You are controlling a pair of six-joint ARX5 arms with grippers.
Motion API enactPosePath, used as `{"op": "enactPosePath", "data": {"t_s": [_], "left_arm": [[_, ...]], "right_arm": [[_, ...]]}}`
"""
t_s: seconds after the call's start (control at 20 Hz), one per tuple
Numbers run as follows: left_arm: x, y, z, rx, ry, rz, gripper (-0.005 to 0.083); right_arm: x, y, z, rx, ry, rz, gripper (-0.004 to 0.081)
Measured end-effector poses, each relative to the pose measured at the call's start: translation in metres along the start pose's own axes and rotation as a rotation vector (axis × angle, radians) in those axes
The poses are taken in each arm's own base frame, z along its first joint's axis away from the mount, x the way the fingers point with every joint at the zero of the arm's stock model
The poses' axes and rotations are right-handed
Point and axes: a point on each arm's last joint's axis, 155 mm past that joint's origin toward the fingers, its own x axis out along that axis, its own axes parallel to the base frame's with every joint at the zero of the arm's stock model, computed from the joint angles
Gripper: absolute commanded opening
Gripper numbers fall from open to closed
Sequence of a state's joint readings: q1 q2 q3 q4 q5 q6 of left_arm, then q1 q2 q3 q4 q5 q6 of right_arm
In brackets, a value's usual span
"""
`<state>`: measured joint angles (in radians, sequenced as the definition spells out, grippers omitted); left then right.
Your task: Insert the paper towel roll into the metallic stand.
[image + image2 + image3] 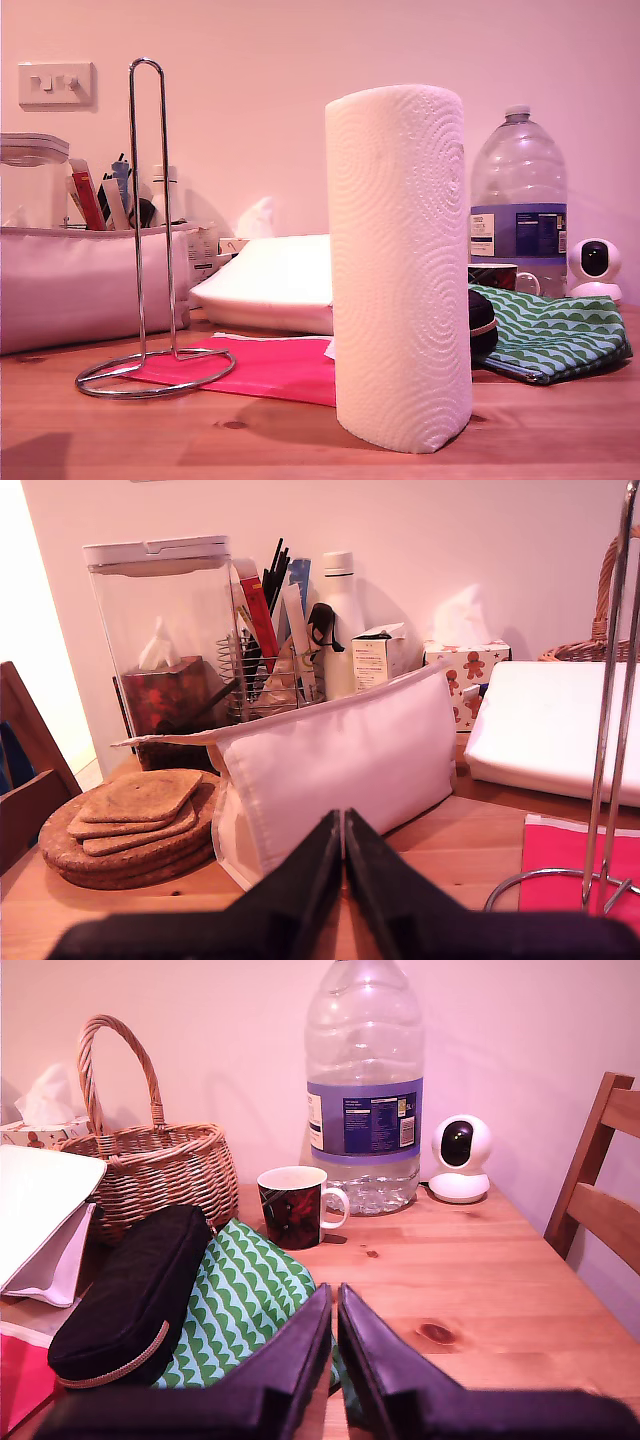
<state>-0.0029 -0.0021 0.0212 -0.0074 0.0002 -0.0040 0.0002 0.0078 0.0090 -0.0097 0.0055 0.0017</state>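
The paper towel roll (pixel 400 270), a tall white embossed cylinder, stands upright on the wooden table near the front in the exterior view. The metallic stand (pixel 150 200), a thin chrome loop on a ring base, stands apart from it toward the exterior view's left, partly on a pink sheet (pixel 270 365). Neither gripper shows in the exterior view. My first gripper (pixel 343 825) is shut on nothing, with the stand (pixel 612 710) at the edge of its wrist view. My second gripper (pixel 335 1295) is shut and empty; the roll is out of its view.
A white pouch (pixel 340 760), a clear container (pixel 165 630) and cork coasters (pixel 130 825) lie beyond my first gripper. A water bottle (pixel 365 1090), mug (pixel 293 1205), wicker basket (pixel 150 1160), black case (pixel 130 1290), green cloth (pixel 555 330), small camera (pixel 460 1155) and chair (pixel 600 1190) surround my second.
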Motion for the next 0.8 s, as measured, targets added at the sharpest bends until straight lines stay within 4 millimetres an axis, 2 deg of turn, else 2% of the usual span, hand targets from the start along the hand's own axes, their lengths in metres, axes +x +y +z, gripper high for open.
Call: {"op": "enactPosePath", "data": {"t_s": [0.05,0.1,0.15,0.2,0.6,0.8], "left_arm": [[0.0,-0.001,-0.004,0.03,0.015,-0.011,-0.0022],[-0.002,-0.012,-0.02,0.037,0.082,-0.083,-0.0022],[-0.005,-0.012,-0.043,0.032,0.173,-0.092,-0.0022],[-0.006,-0.013,-0.051,0.029,0.2,-0.096,-0.0022],[-0.007,-0.019,-0.05,0.013,0.198,-0.129,-0.0022],[-0.008,-0.036,-0.043,-0.087,0.177,-0.214,-0.0022]], "right_arm": [[0.0,-0.002,-0.004,0.029,0.016,-0.01,-0.0011],[-0.001,-0.009,-0.019,0.083,0.081,-0.038,-0.0011],[-0.003,-0.012,-0.036,0.092,0.147,-0.056,-0.0011],[-0.004,-0.013,-0.043,0.105,0.169,-0.064,-0.0011],[-0.004,-0.013,-0.04,0.106,0.158,-0.061,-0.0011],[-0.001,-0.012,-0.011,0.146,0.043,-0.048,-0.0011]]}}
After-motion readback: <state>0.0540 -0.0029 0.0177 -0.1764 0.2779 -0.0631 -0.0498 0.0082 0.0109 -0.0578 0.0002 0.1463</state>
